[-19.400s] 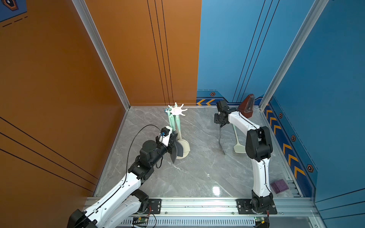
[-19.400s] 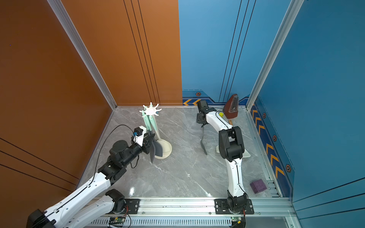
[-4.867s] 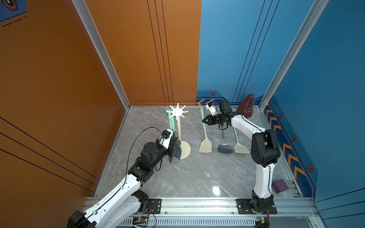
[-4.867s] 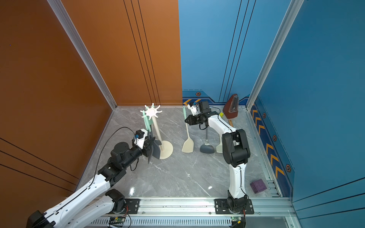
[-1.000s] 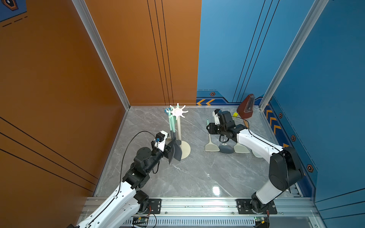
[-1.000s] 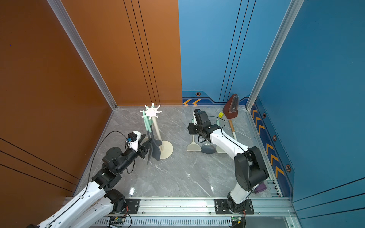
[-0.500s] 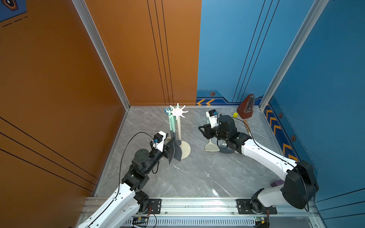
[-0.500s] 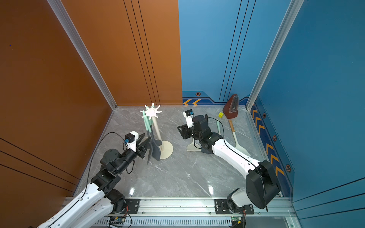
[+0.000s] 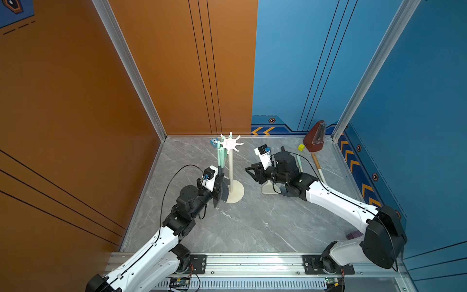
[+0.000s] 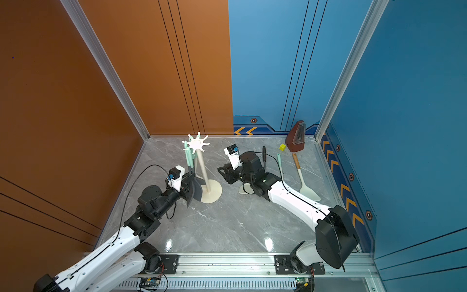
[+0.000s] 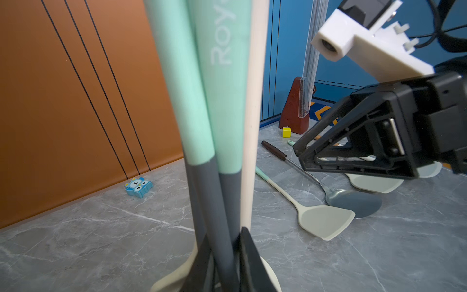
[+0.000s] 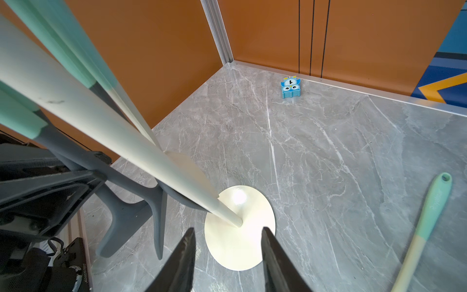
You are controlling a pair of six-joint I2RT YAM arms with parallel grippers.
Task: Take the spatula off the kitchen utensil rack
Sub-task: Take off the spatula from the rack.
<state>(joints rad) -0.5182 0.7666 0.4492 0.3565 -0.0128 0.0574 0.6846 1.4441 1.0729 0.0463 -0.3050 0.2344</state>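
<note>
Partway up the kitchen utensil rack [image 9: 230, 169], on our left side, we see the left gripper [image 11: 225, 237] pinched narrow on the dark grey neck of the spatula [image 12: 126, 215], one finger on either side of it, below where the mint handle ends. That spatula hangs handle-up from a hook arm of the rack's star top, on the left arm's side of the pole, its grey blade low and just beside the round cream base; whether blade and base touch we cannot tell. A second mint-handled utensil [image 11: 227, 101] hangs close against it. Across the pole, our right gripper [image 12: 227, 230] stands part-way open and holds nothing; its two black fingers point at the base, well above it and apart from it, and in both top views it is held well above the table. Behind the right arm on the grey marble table [image 9: 252, 222] lie a cream turner [image 11: 326, 222] and a long-handled spoon [image 11: 353, 202], well apart from the rack; a blue owl toy [image 11: 138, 186] sits by the orange wall
</note>
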